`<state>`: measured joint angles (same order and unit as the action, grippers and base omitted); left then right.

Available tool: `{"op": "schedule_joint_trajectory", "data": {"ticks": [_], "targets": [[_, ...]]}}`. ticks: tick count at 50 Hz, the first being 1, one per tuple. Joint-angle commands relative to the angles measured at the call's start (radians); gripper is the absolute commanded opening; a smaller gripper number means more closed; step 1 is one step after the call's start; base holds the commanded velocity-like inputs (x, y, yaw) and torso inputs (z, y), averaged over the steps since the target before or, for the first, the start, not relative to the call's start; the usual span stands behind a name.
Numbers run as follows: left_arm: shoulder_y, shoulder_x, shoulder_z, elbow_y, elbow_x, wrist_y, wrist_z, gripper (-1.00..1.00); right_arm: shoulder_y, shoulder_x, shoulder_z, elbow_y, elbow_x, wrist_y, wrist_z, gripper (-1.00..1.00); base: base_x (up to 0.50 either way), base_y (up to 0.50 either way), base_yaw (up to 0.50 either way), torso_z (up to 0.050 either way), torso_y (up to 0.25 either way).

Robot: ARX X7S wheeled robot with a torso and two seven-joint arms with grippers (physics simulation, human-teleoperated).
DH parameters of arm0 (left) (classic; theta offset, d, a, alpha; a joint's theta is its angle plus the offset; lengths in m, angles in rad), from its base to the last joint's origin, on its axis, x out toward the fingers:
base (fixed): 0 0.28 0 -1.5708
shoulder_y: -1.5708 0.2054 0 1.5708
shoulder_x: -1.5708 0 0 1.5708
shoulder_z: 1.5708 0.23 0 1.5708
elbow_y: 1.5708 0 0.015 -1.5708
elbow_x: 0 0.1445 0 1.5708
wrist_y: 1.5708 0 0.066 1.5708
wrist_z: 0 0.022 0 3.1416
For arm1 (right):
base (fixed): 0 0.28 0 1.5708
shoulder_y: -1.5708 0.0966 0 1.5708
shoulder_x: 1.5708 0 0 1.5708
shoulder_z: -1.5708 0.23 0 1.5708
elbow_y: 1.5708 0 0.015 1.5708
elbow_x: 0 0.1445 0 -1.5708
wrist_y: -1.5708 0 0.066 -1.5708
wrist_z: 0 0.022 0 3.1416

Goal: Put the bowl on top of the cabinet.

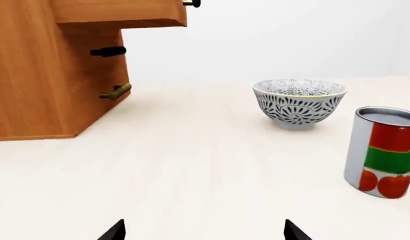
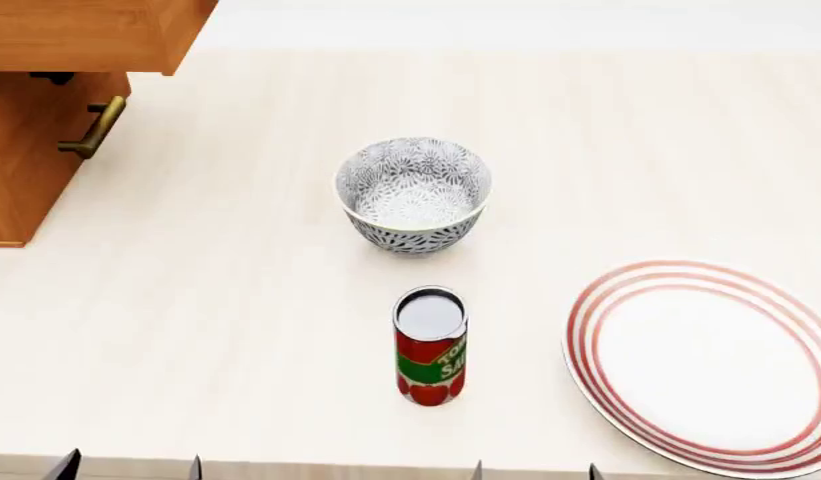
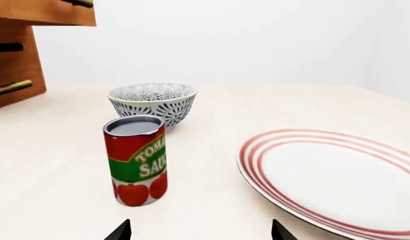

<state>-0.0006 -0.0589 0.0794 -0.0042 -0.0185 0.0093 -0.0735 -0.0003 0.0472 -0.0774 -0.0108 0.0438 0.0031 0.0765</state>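
Observation:
The bowl [image 2: 413,195], white with a dense dark floral pattern, stands upright and empty on the pale table, also seen in the left wrist view [image 1: 298,103] and the right wrist view [image 3: 153,104]. The orange-brown cabinet [image 2: 63,40] rises at the far left, with brass bar handles [image 2: 94,130]; its side and pulled-out upper drawer show in the left wrist view [image 1: 51,70]. My left gripper [image 1: 205,232] and right gripper [image 3: 199,232] both hang open near the table's front edge, well short of the bowl, with nothing between their fingertips. In the head view only their tips [image 2: 66,465] show.
A tomato sauce can [image 2: 429,345] stands upright just in front of the bowl. A flat white plate with red rings [image 2: 710,365] lies at the front right. The can also appears in the wrist views [image 1: 384,152] [image 3: 135,160].

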Motion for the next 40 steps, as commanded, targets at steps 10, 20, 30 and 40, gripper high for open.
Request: {"op": "schedule_joint_trajectory", "data": {"ticks": [10,20,30,40], "targets": [[-0.013,0.007,0.025,-0.011,0.103,-0.082,0.018,1.00,0.001,0.003,0.025,0.004,0.000,0.014,-0.026,1.00,0.00,0.00,0.00,0.000,0.000],[-0.012,-0.007,0.038,-0.003,0.088,-0.091,-0.006,1.00,-0.002,0.021,0.005,0.002,0.009,0.011,-0.008,1.00,0.00,0.00,0.00,0.000,0.000],[-0.012,-0.024,0.064,-0.001,0.081,-0.106,-0.006,1.00,0.001,0.037,-0.022,-0.004,-0.017,0.027,0.023,1.00,0.00,0.00,0.00,0.000,0.000],[-0.016,-0.033,0.074,-0.004,0.071,-0.107,-0.022,1.00,0.003,0.052,-0.041,0.002,-0.018,0.018,0.038,1.00,0.00,0.41,0.00,0.000,0.000]]}}
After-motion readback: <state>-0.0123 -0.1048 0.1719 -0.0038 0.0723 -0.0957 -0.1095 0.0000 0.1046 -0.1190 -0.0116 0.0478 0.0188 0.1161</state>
